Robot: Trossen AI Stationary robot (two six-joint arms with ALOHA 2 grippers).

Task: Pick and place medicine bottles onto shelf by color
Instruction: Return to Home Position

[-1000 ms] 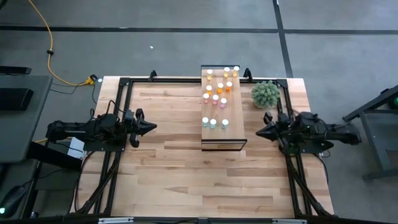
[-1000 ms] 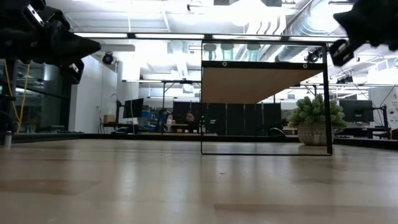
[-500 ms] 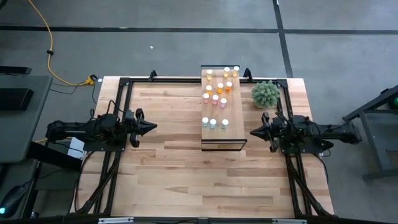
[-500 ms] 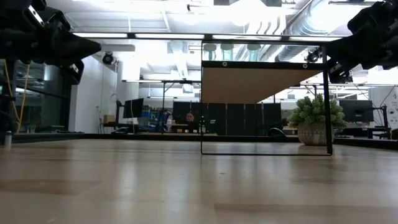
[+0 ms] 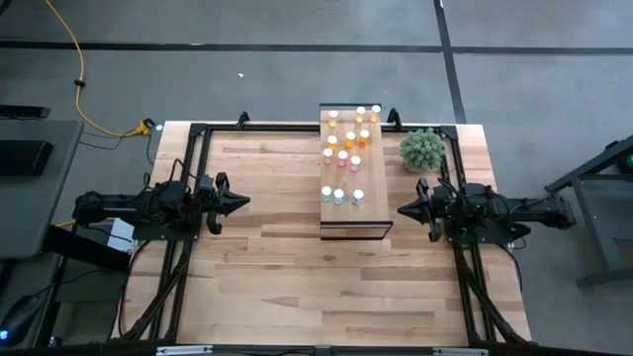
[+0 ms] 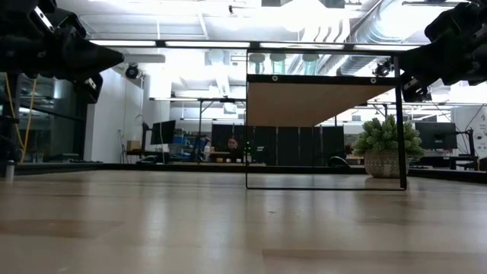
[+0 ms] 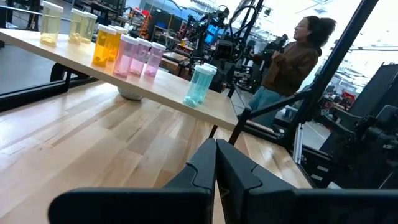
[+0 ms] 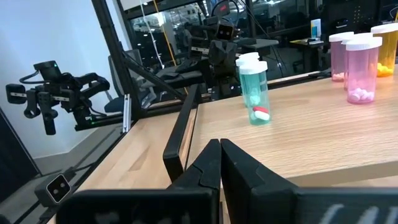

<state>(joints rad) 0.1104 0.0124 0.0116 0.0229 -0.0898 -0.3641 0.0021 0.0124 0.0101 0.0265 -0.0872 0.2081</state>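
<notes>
The shelf (image 5: pixel 374 213) stands at the table's middle and far side; its top is raised on a dark frame (image 6: pixel 319 103). Small white-capped bottles stand upright on it: yellow (image 5: pixel 361 112) at the far end, orange (image 5: pixel 353 138), pink (image 5: pixel 342 156), and three blue-green (image 5: pixel 339 196) nearer. My left gripper (image 5: pixel 242 202) hovers left of the shelf, shut and empty (image 7: pixel 216 155). My right gripper (image 5: pixel 401 210) hovers right of the shelf, shut and empty (image 8: pixel 219 152), pointing at a blue-green bottle (image 8: pixel 254 87).
A potted green plant (image 5: pixel 422 148) stands at the far right, just behind my right arm. Black frame rails run along the table's left and right sides. A person (image 7: pixel 286 62) shows in the room beyond the table. Bare tabletop lies near the front edge.
My right gripper has moved a little toward the table's left, closer to the shelf, still shut.
</notes>
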